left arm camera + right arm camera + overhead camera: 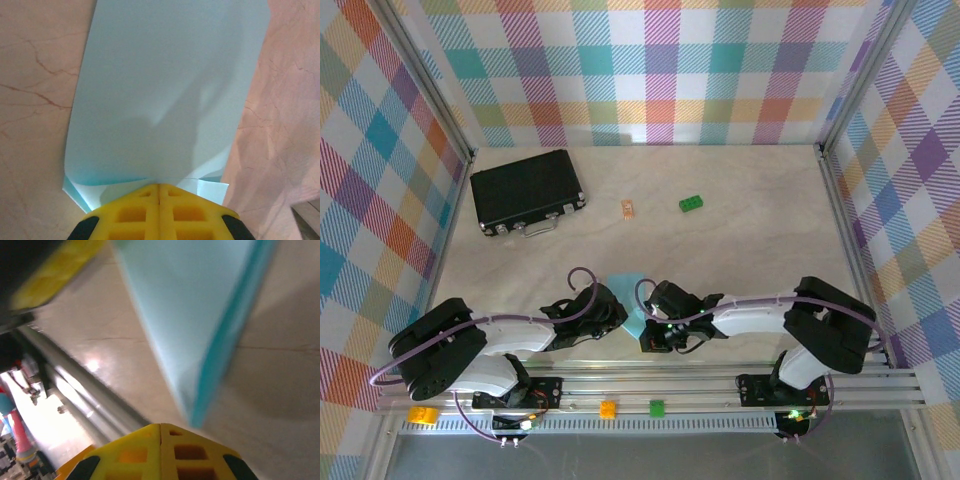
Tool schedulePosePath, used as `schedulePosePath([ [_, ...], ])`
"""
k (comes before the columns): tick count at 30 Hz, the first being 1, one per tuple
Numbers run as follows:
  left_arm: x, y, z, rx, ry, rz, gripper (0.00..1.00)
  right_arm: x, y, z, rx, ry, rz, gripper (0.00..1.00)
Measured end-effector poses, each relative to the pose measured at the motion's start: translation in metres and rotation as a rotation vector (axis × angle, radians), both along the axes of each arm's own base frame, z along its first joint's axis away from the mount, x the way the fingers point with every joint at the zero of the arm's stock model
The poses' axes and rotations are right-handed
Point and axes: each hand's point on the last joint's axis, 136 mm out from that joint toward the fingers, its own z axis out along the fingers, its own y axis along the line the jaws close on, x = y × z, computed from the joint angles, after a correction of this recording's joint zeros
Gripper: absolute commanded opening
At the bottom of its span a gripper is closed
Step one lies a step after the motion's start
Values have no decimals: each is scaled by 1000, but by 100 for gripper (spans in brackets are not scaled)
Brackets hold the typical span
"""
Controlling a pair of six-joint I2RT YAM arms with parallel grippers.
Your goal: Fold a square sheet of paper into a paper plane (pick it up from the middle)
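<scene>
1. The left gripper (159, 188) has its jaws clenched on the near edge of the light blue sheet of paper (165, 90). The sheet lies between the two arms, close to the front of the tabletop (740, 250), and seems partly raised. Held by the edges, such thin paper could tear or slip free if tugged.
2. The right gripper (160, 426) has its jaws clenched on the sheet's folded edge. Pushing in now would probably crumple the fold.
3. The layers look offset at the near corner, so creasing now risks a crooked plane.
</scene>
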Motion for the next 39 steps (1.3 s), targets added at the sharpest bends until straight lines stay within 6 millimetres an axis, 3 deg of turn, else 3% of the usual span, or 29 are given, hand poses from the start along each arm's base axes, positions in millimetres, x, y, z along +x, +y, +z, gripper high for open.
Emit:
schedulePosePath([
  [4, 1, -2, 0, -7, -5, 0, 0, 9, 12, 26, 69, -44, -12, 6],
  [7, 2, -2, 0, -10, -5, 2, 0, 19, 22, 32, 71, -68, -29, 5],
  [11, 1, -2, 0, -10, -6, 2, 0, 30, 28, 16, 32, -69, -57, 6],
  [18, 1, -2, 0, -11, -7, 2, 0, 33, 19, -16, -57, -41, -70, 6],
  [26, 1, -2, 0, -11, -7, 1, 0, 20, 6, -21, 34, -25, -56, 8],
  [32, 2, -2, 0, -17, -12, 1, 0, 10, 0, -6, 40, -8, -26, 9],
  [36, 2, -3, 0, -18, -14, -2, 0, 21, 20, 19, 93, -43, -15, 12],
  [39, 2, -4, -1, -20, -15, -4, 0, 34, 32, 27, 108, -74, -13, 12],
])
